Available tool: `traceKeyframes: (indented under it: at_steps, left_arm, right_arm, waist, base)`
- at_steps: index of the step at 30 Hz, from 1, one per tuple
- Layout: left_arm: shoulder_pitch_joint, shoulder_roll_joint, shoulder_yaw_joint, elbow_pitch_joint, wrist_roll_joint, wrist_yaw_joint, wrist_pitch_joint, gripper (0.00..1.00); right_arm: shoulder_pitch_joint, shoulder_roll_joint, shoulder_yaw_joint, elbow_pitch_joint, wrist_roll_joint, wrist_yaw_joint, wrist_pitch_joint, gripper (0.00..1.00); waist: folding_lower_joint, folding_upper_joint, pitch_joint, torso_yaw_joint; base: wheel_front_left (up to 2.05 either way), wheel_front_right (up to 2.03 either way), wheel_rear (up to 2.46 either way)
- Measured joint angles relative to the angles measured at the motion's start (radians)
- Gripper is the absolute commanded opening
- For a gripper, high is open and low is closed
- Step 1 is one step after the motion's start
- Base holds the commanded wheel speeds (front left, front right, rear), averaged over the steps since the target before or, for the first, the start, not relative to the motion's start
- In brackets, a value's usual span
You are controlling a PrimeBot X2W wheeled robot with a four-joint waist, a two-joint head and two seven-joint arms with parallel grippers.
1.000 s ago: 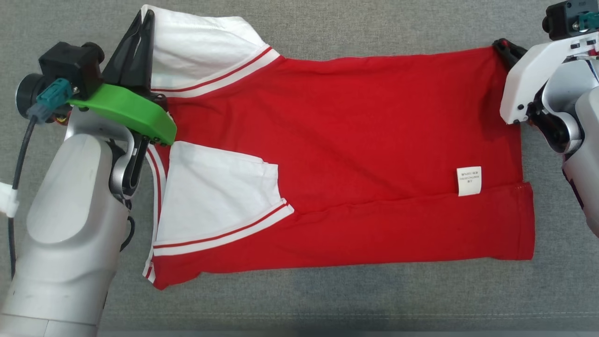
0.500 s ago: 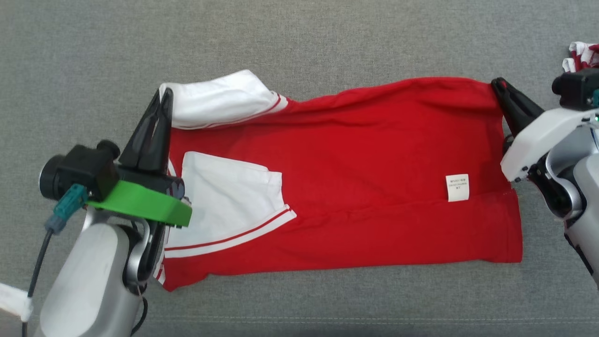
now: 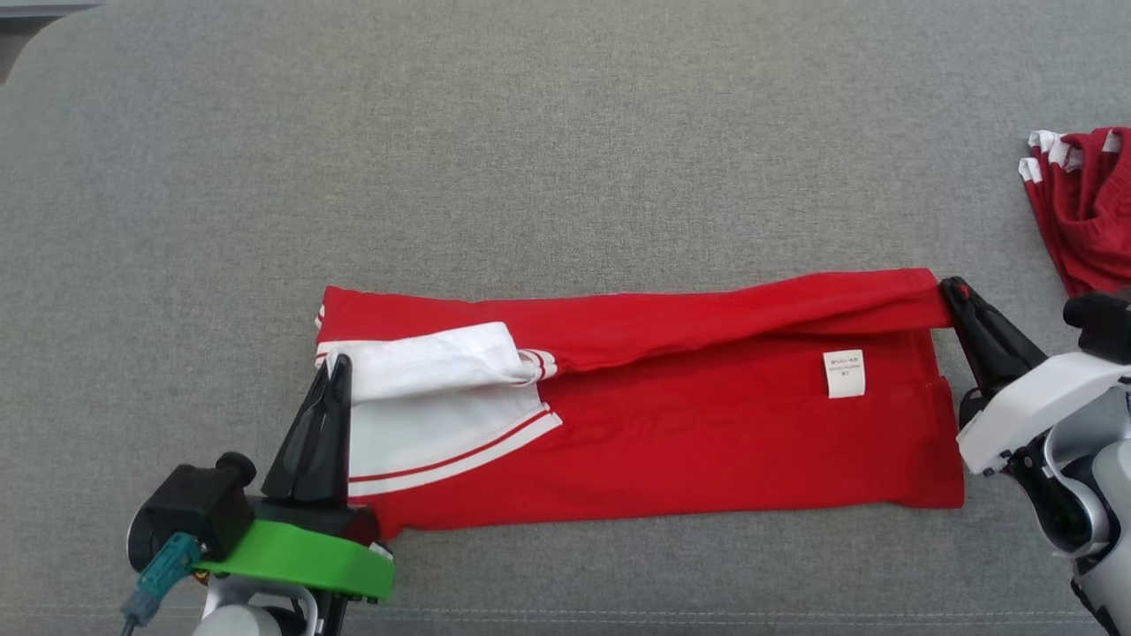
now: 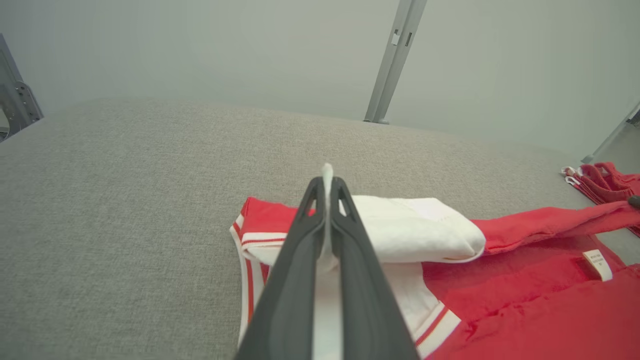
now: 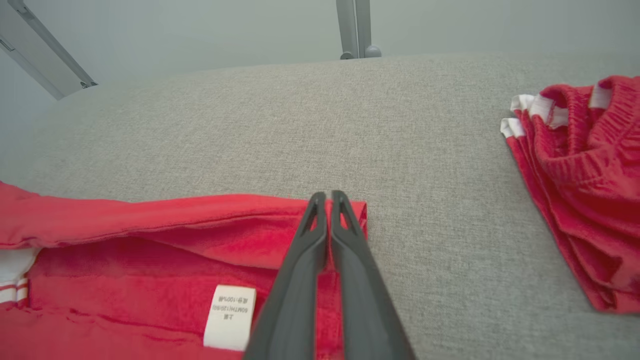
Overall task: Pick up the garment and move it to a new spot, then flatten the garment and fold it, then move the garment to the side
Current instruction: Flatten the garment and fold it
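Observation:
A red garment [image 3: 671,442] with white, red-striped sleeves lies on the grey surface, its far edge lifted and drawn over toward me. My left gripper [image 3: 336,367] is shut on the white sleeve [image 3: 433,358] at the garment's left end; the white cloth shows pinched between the fingers [image 4: 300,260] in the left wrist view. My right gripper [image 3: 952,290] is shut on the red hem corner [image 5: 350,210] at the right end. A white care label [image 3: 844,373] faces up near the right side, and it shows again as the label [image 5: 230,315] in the right wrist view.
A second red garment with white trim [image 3: 1082,208] lies bunched at the far right, close to my right arm; the same pile [image 5: 580,175] sits right of my fingers. Grey padded surface [image 3: 530,159] stretches wide beyond the garment. Metal frame legs [image 4: 395,60] stand behind.
Both grippers have pulled the garment's far edge toward me, folding it over the near half. The head camera has shifted, bringing the second garment into view.

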Motion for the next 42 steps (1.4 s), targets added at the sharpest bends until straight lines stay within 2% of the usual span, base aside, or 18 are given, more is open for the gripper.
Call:
traceKeyframes:
  at_steps: [8, 9, 11, 12, 13, 14, 15, 16, 21, 28, 35, 42]
  left_arm:
    - [0.059, -0.022, -0.001, 0.023, -0.029, 0.018, -0.008, 0.00]
    - [0.070, -0.028, -0.001, 0.042, -0.039, 0.020, -0.010, 0.00]
    - [0.077, -0.036, 0.001, 0.064, -0.049, 0.020, -0.015, 0.00]
    - [0.081, -0.039, 0.002, 0.076, -0.049, 0.020, -0.019, 0.00]
    - [0.084, -0.044, 0.004, 0.086, -0.053, 0.019, -0.023, 0.00]
    - [0.087, -0.047, 0.007, 0.095, -0.055, 0.019, -0.028, 0.39]
    - [0.090, -0.050, 0.011, 0.103, -0.056, 0.018, -0.033, 0.62]
    - [0.094, -0.053, 0.013, 0.109, -0.057, 0.017, -0.035, 1.00]
    - [0.137, -0.074, 0.060, 0.100, -0.073, 0.018, -0.053, 1.00]
    - [0.181, -0.102, 0.158, 0.002, -0.035, 0.025, -0.057, 1.00]
    - [0.181, -0.131, 0.143, 0.003, 0.035, -0.003, -0.057, 1.00]
    - [0.149, -0.168, 0.128, 0.035, 0.093, -0.021, -0.058, 1.00]
  right_arm:
    - [0.085, 0.030, -0.047, -0.040, -0.029, 0.000, -0.002, 0.00]
    - [0.104, 0.045, -0.056, -0.043, -0.036, 0.000, -0.011, 0.04]
    - [0.124, 0.063, -0.066, -0.045, -0.043, 0.000, -0.030, 0.41]
    - [0.134, 0.071, -0.069, -0.046, -0.043, 0.000, -0.041, 0.41]
    - [0.145, 0.080, -0.072, -0.048, -0.045, 0.000, -0.053, 0.60]
    - [0.157, 0.089, -0.076, -0.050, -0.049, 0.000, -0.062, 1.00]
    - [0.171, 0.096, -0.076, -0.052, -0.054, 0.000, -0.068, 1.00]
    - [0.185, 0.101, -0.079, -0.054, -0.059, 0.000, -0.077, 1.00]
    - [0.255, 0.132, -0.138, -0.060, -0.068, 0.000, -0.122, 1.00]
    - [0.318, 0.180, -0.249, -0.065, -0.086, 0.000, -0.158, 1.00]
    - [0.315, 0.223, -0.281, -0.063, -0.128, 0.000, -0.126, 1.00]
    - [0.261, 0.261, -0.268, -0.001, -0.152, 0.000, -0.052, 1.00]
  waist:
    - [0.0000, 0.0000, -0.018, -0.005]
    - [0.0000, 0.0000, -0.020, -0.007]
    - [0.0000, 0.0000, -0.022, -0.008]
    - [0.0000, 0.0000, -0.023, -0.009]
    - [0.0000, 0.0000, -0.024, -0.010]
    - [0.0000, 0.0000, -0.026, -0.011]
    - [0.0000, 0.0000, -0.028, -0.012]
    - [0.0000, 0.0000, -0.031, -0.014]
    - [0.0000, 0.0000, -0.044, -0.023]
    - [0.0000, 0.0000, -0.069, -0.031]
    - [0.0000, 0.0000, -0.095, -0.036]
    - [0.0000, 0.0000, -0.118, -0.021]
  base:
    - [0.00, 0.00, 0.00]
    - [0.00, 0.00, 0.00]
    - [0.00, 0.00, 0.00]
    - [0.00, 0.00, 0.00]
    - [0.00, 0.00, 0.00]
    - [0.00, 0.00, 0.00]
    - [0.00, 0.00, 0.00]
    - [0.00, 0.00, 0.00]
    - [0.00, 0.00, 0.00]
    - [0.00, 0.00, 0.00]
    - [0.00, 0.00, 0.00]
    - [0.00, 0.00, 0.00]
